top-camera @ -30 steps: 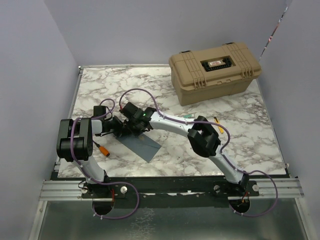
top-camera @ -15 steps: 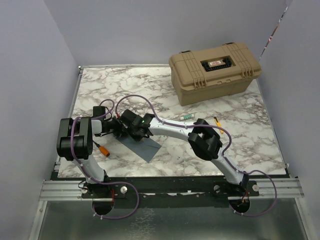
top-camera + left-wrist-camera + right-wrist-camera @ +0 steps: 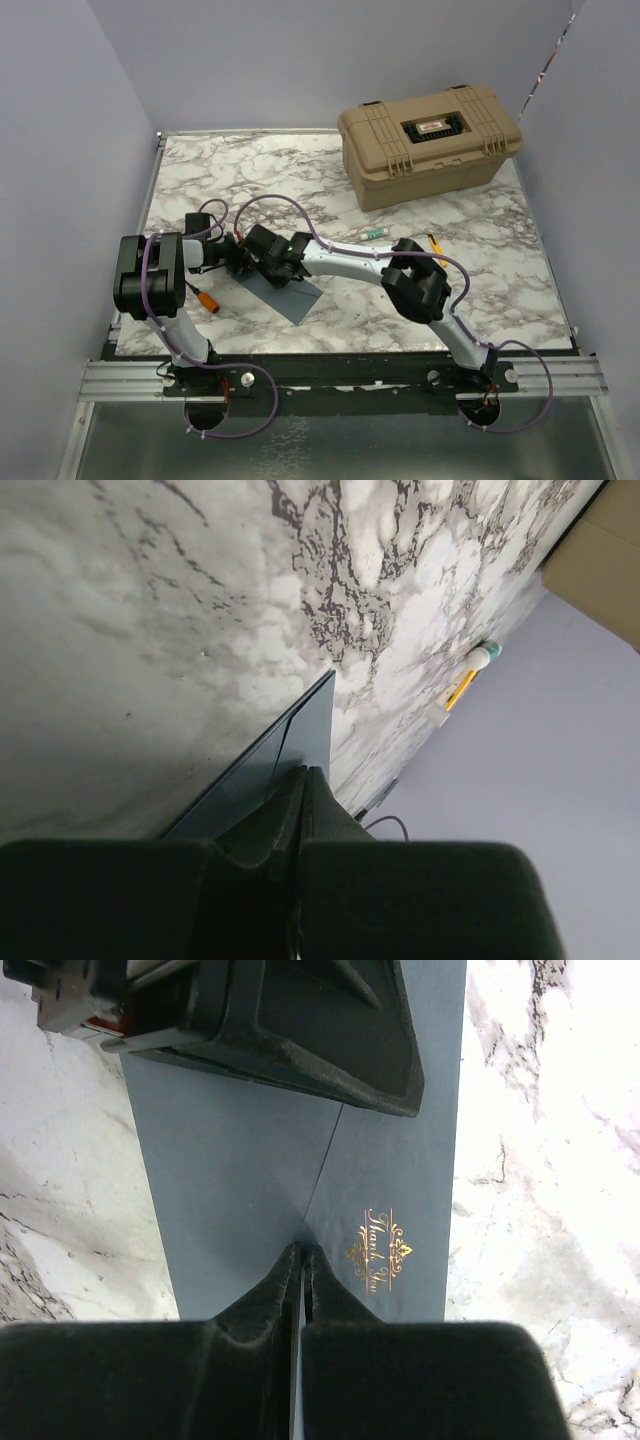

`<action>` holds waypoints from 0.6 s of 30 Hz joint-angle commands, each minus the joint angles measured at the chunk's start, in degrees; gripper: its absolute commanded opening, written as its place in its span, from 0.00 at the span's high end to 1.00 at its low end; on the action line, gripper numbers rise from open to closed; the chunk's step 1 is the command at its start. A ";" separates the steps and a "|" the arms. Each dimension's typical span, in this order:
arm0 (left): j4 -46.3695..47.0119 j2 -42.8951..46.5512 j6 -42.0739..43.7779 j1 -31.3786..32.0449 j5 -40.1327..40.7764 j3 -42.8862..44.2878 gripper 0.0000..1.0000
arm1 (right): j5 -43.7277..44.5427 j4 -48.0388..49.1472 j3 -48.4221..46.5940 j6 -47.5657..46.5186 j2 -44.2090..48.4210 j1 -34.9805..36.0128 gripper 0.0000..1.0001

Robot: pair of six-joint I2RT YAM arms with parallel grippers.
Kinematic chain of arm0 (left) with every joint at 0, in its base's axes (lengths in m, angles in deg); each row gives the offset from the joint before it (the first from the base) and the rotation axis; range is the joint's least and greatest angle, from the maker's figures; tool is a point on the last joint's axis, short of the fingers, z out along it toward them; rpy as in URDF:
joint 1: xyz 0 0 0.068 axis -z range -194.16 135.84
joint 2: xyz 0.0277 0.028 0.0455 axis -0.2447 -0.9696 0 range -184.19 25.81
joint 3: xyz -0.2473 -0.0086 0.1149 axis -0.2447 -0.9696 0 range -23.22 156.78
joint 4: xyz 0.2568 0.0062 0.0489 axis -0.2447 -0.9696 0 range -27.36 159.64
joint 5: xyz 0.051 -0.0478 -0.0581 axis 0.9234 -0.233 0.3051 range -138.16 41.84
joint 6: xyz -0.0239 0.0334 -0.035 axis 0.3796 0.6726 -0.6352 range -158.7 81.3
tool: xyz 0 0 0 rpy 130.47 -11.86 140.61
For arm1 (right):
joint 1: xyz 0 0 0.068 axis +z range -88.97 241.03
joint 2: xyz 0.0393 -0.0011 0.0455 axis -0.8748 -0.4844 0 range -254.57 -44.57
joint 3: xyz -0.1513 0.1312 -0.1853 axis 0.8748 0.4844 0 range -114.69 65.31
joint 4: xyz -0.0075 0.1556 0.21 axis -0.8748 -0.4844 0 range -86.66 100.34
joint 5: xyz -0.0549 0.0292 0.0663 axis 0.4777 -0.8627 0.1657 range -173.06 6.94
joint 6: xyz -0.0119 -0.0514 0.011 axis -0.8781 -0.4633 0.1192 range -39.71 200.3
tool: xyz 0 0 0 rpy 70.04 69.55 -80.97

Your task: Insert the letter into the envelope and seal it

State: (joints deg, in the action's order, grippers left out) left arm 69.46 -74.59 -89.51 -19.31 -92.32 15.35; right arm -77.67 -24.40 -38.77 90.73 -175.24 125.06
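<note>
- The envelope is laid flat on the marble table, in its near-left part, between the two grippers.
- The left gripper is fully closed with nothing clasped, and its tips are set on the envelope.
- The right gripper is likewise closed and empty, its tips seemingly pressed against the flap's point.

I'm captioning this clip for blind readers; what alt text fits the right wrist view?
The right gripper, jaws shut, sits at the flap tip of a blue-grey envelope with a gold Thank You mark, on a marble table. The black left gripper covers the envelope's far end.
</note>
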 commanded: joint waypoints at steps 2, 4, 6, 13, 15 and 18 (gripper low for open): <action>-2.36 -3.73 2.91 0.05 12.18 -2.49 1.00 | -0.03 -9.10 4.02 1.21 -3.71 0.70 0.97; -2.36 -3.62 3.20 0.04 11.99 -2.44 1.00 | 0.46 -8.54 4.04 1.99 -3.80 0.38 0.97; -2.36 -3.50 3.76 0.05 11.76 -2.32 1.00 | -0.53 -7.72 4.72 2.89 -3.55 -0.55 0.97; -2.78 -3.91 4.79 0.07 11.24 -1.78 1.00 | -4.03 -4.13 10.38 3.50 0.05 -3.44 0.96; -2.99 -3.97 4.92 0.05 11.29 -1.55 1.00 | -3.77 -4.58 11.38 3.17 0.59 -3.43 0.95; -3.41 -3.93 5.10 0.05 11.59 -1.39 1.00 | -3.14 -4.60 13.84 3.11 2.08 -3.47 0.95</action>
State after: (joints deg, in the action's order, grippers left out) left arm 69.61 -74.81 -88.59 -19.33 -92.81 15.46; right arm -81.21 -18.79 -31.03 94.16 -171.07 121.91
